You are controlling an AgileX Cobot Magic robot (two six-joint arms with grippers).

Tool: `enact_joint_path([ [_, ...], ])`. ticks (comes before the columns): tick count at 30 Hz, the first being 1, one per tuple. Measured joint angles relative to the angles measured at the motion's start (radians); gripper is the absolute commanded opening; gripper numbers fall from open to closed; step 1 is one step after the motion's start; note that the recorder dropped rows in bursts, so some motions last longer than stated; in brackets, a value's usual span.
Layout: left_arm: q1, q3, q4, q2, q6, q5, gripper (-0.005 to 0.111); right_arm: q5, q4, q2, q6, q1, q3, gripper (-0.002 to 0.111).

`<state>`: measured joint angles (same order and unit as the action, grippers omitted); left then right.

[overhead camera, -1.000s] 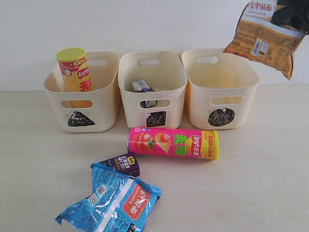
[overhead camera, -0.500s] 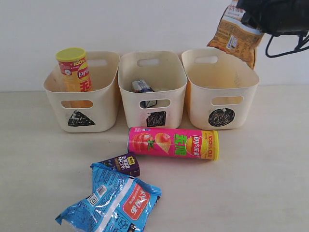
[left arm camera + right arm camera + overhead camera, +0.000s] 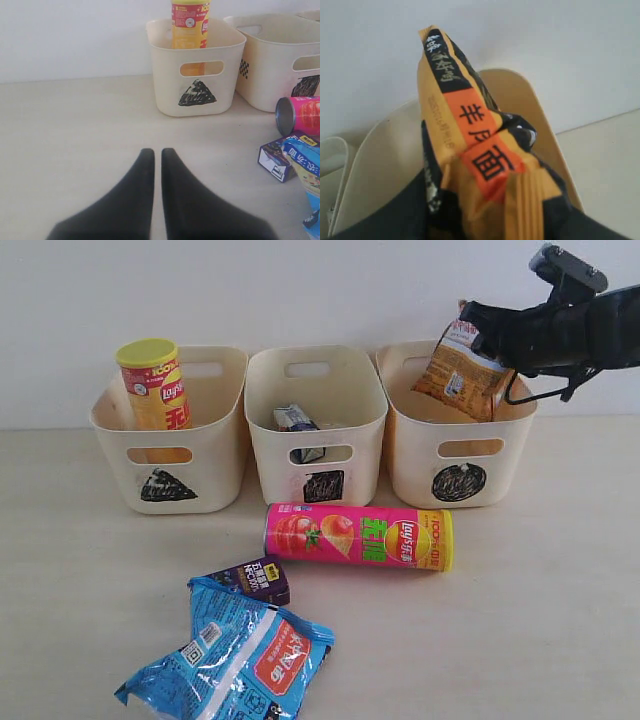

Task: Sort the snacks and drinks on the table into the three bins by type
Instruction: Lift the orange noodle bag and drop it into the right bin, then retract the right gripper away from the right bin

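Note:
My right gripper is shut on the orange bag, whose lower end dips inside the circle bin; the bag fills the right wrist view. The yellow-red tube stands in the triangle bin. A white-and-blue carton lies in the square bin. On the table lie the pink tube, the purple carton and the blue bag. My left gripper is shut and empty, well above the table in front of the triangle bin.
The three bins stand in a row against a white wall. The beige table stretches in front of them. A black cable loops under the right arm above the circle bin's rim.
The right gripper has carried the orange bag down and leftward, from high above the circle bin to partly inside it. Nothing else has moved.

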<state>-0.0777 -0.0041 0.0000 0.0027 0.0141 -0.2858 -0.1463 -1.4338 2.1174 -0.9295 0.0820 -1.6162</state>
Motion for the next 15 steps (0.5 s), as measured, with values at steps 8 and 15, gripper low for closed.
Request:
enact_joint_path([
  [8,0.0,0.0,0.0,0.0,0.0,0.0,0.004,0.002,-0.002,0.007,0.002,0.0,-0.004,0.086],
  [15,0.0,0.0,0.0,0.0,0.0,0.0,0.004,0.004,0.0,-0.022,0.002,0.0,-0.006,0.062],
])
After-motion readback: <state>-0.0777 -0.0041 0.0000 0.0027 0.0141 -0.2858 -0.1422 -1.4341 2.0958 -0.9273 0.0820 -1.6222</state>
